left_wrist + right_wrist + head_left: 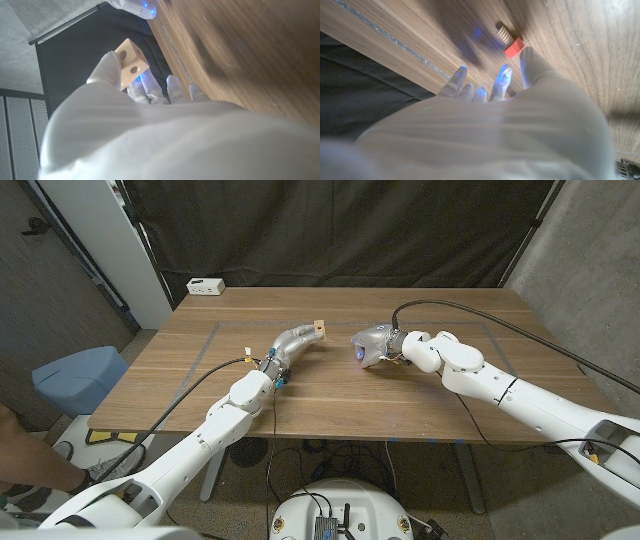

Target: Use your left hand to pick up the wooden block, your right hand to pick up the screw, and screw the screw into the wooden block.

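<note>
The left hand holds the wooden block lifted above mid-table. The right hand, fingers spread and empty, reaches over the red-headed screw on the table; grasping it comes next.

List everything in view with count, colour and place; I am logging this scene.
wooden block: one, pale wood with round holes, held in the left robot hand above the table's middle.
screw: one, red head with tan thread, lying on the table at the right robot hand's fingertips.
table: one, brown wood.
white box: one, far left corner of the table.
blue bin: one, on the floor left of the table.
left robot hand: one, white.
right robot hand: one, white.
</note>
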Tool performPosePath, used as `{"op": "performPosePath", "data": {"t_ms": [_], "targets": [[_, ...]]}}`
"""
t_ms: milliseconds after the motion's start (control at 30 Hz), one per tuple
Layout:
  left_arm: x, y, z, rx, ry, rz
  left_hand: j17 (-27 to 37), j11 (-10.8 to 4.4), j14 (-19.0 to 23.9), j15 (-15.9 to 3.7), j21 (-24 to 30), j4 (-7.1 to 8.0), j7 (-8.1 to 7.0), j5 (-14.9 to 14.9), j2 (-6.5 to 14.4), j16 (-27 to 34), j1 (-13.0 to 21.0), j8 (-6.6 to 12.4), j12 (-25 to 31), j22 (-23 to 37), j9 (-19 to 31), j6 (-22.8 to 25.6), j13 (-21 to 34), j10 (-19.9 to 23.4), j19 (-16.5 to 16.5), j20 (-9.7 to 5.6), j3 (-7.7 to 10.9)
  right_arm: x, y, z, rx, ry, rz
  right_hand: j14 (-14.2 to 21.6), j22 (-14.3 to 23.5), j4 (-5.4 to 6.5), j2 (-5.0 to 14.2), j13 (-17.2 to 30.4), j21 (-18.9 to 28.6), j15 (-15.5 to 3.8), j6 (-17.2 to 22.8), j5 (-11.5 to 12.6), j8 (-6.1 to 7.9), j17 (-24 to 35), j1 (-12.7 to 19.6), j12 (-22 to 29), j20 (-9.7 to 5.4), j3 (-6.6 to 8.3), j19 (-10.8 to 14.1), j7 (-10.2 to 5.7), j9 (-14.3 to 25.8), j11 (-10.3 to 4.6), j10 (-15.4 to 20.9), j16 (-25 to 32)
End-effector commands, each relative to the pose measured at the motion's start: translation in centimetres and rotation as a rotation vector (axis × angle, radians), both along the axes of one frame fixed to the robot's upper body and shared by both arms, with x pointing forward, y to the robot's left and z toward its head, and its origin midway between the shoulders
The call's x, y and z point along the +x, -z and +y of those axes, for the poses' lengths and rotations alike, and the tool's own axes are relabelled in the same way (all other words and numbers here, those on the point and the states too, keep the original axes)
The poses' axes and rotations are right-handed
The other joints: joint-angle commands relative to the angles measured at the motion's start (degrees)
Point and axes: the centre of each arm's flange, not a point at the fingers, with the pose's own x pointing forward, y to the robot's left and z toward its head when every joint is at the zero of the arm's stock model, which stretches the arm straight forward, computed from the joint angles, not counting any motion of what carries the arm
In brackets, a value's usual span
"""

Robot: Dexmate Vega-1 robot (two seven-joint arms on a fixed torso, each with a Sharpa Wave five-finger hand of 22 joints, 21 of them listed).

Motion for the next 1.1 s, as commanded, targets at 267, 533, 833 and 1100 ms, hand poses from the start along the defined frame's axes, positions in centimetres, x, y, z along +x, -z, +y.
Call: {"op": "performPosePath", "data": {"t_ms": [267,533,833,1100], "targets": [[0.44,-0.05,-0.22,0.002,0.003,0.010,0.0,0.15,0.2,-3.70,0.4,-0.07,0.00,0.3,0.8,-0.2,-0.2,0.27,-0.1,0.2,0.2,0.4,0.4,0.3,-0.2,0.22,0.49,-0.33,-0.76,0.11,-0.036,0.028,0.055,-2.7,0.2,0.44,-0.84,0.3,-0.4,-0.94,-6.1,0.3,-3.97,0.3,-2.4,-0.8,-1.10,-0.30,-2.3,-1.15,-3.3,-0.02,-3.9,-1.0],[0.57,-0.17,-0.36,0.004,0.011,0.010,0.0,0.12,0.2,-3.77,0.4,-0.14,-0.06,0.3,0.7,-0.2,-0.2,0.31,-0.2,0.2,0.2,0.5,0.4,0.4,-0.2,0.15,0.55,-0.11,-0.87,-0.04,-0.055,0.033,0.068,-4.0,0.2,0.14,-1.71,0.3,-0.4,-0.34,-10.1,-0.2,-6.43,0.3,-3.4,-0.9,-0.83,-0.61,-3.3,-1.05,-5.2,-0.16,-6.3,-1.3],[0.62,-0.20,-0.33,0.005,0.009,0.012,0.0,0.11,0.2,-3.69,0.4,-0.18,0.06,0.4,0.8,-0.2,-0.3,0.30,-0.2,0.2,0.2,0.5,0.5,0.5,-0.2,0.14,0.67,0.16,-0.48,-0.52,-0.040,0.033,0.055,-4.3,0.2,-0.03,-2.05,0.4,-0.3,-0.23,-9.9,-0.5,-6.64,0.2,-3.6,-0.7,-0.66,-0.79,-3.4,0.18,-6.0,0.35,-6.8,-1.3],[0.69,-0.24,-0.32,0.006,0.012,0.012,0.0,0.16,0.2,-3.66,0.4,-0.18,-0.02,0.4,0.8,-0.3,-0.4,0.38,-0.3,0.2,0.2,0.7,0.6,0.6,-0.2,0.12,0.74,0.54,-0.17,-0.68,-0.038,0.034,0.047,-3.5,0.1,-0.38,-2.00,0.4,-0.1,-0.80,-7.9,-0.7,-6.07,0.0,-3.1,-0.1,-1.35,-0.65,-2.9,0.73,-6.8,0.41,-5.6,-1.0]]}}
